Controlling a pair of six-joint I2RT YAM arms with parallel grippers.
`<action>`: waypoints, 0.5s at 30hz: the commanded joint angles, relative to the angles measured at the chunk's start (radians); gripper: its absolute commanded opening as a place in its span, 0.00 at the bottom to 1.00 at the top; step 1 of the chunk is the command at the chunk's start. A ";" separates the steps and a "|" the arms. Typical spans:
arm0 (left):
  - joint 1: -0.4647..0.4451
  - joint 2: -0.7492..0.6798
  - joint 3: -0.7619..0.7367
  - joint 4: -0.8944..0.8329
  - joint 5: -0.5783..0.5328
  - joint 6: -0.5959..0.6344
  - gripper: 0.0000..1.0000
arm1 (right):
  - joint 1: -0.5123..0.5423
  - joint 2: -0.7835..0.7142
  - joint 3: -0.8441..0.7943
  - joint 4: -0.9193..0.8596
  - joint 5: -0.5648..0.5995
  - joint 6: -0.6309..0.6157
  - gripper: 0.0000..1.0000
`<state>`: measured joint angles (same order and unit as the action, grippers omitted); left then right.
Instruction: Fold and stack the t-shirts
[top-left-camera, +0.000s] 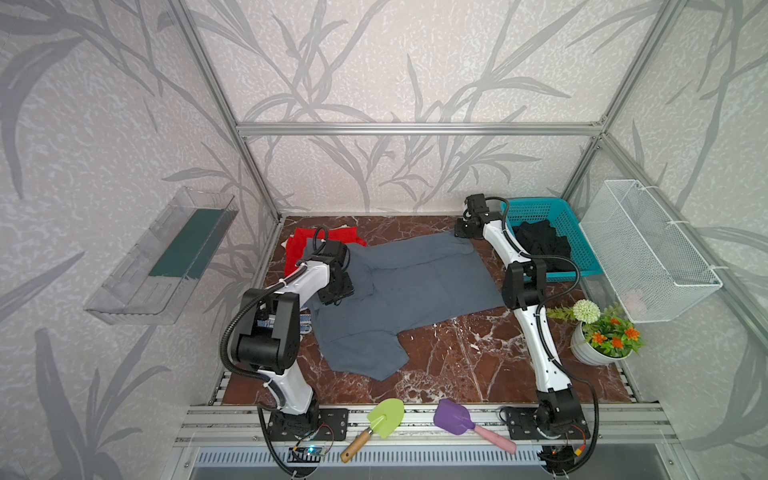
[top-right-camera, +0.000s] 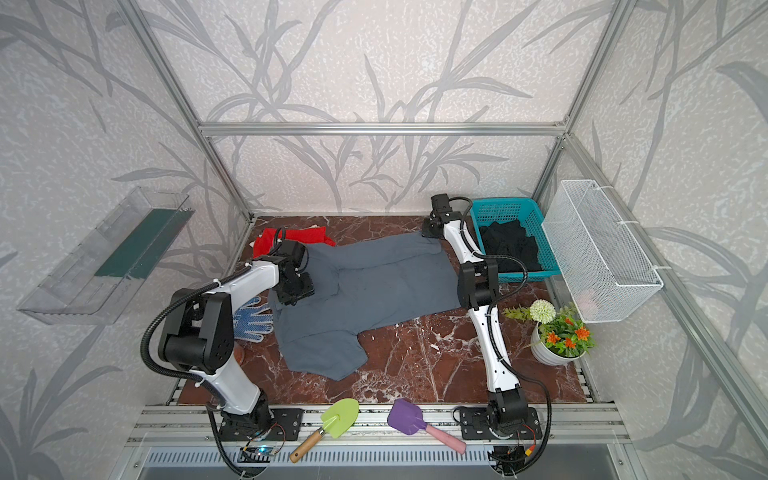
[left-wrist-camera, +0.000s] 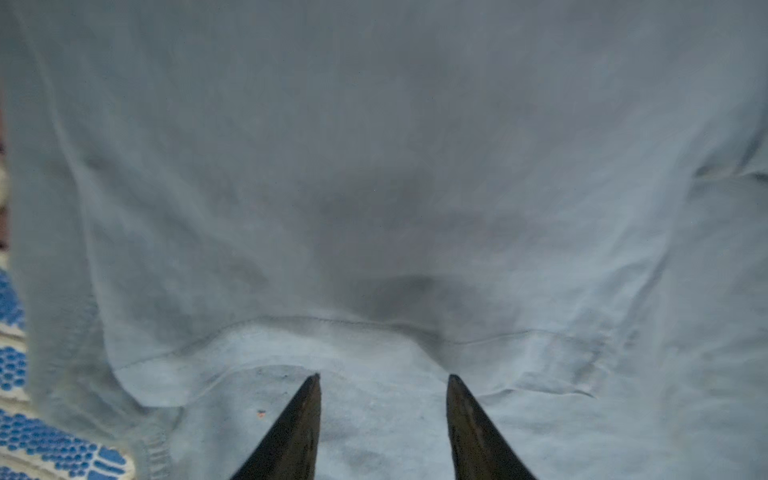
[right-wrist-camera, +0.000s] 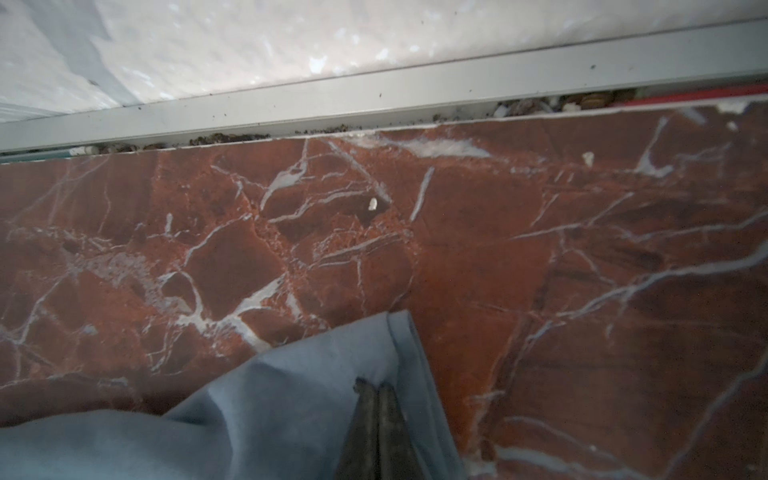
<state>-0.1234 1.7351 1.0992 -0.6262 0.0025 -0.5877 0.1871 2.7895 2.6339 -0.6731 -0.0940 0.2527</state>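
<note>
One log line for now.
left pincer: open over grey-blue shirt | right pincer: shut on its corner | red shirt: back left | black shirt: in teal basket

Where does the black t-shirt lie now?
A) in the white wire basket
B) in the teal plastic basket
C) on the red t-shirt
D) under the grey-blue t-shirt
B: in both top views the black t-shirt lies crumpled inside the teal plastic basket.

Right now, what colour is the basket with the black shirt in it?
Teal; the basket shows best in a top view.
</note>
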 joint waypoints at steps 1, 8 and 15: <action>-0.004 0.010 -0.029 0.031 -0.009 -0.048 0.50 | -0.016 0.004 0.031 0.033 -0.023 0.011 0.00; -0.005 0.045 -0.042 0.015 -0.056 -0.044 0.50 | -0.034 -0.030 0.033 0.097 -0.001 0.029 0.00; -0.005 0.075 -0.048 0.012 -0.058 -0.051 0.50 | -0.050 -0.008 0.055 0.141 0.015 0.042 0.00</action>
<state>-0.1246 1.7733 1.0634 -0.6048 -0.0338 -0.6254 0.1505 2.7895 2.6408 -0.5762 -0.1040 0.2836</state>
